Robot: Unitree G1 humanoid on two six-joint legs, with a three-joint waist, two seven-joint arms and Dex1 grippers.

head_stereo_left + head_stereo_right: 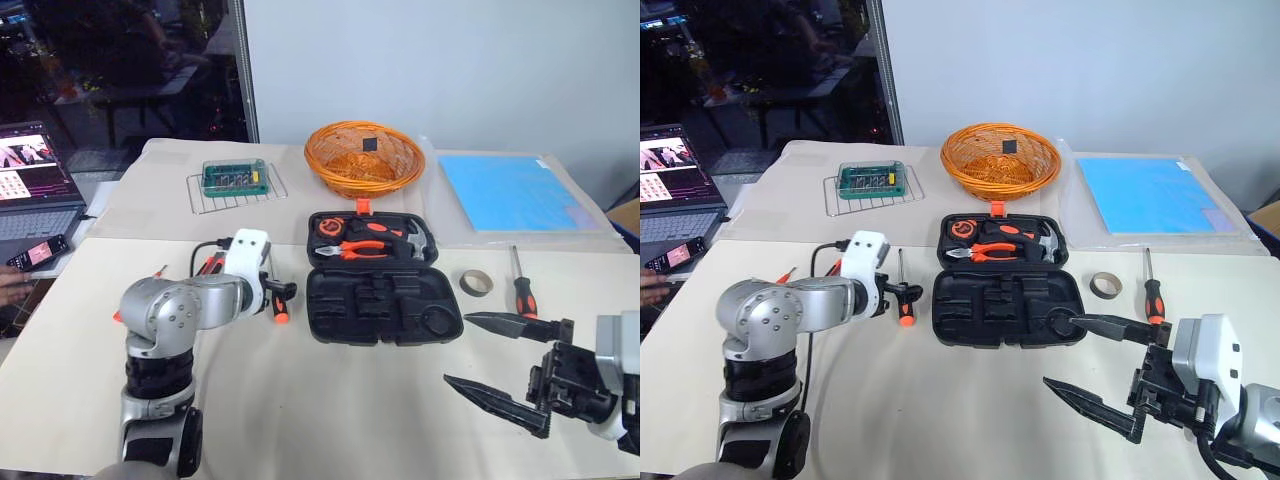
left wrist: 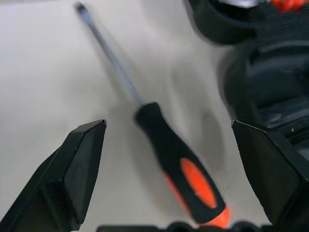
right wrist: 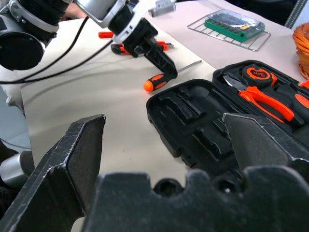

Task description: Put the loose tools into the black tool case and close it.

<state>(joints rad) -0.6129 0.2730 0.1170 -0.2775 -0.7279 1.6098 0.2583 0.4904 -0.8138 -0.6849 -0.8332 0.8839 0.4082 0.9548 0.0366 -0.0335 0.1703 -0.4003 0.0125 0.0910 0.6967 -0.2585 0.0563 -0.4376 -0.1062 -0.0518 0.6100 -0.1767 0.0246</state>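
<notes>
Case: 1, lying open mid-surface, lid half showing pliers, a hammer and a tape measure; front half showing bare slots.
Screwdrivers: 2 lying loose — 1 just left of the case, 1 to its right.
Tape roll: 1, lying between the case and the right screwdriver.
Other tools: orange-black pieces lying behind the left arm; count unclear.
Left tool: hovering over the left screwdriver, fingers spread, pinching nothing.
Right tool: hanging right of the case, spread, pinching nothing.
Basket: 1, sitting behind the case.
</notes>
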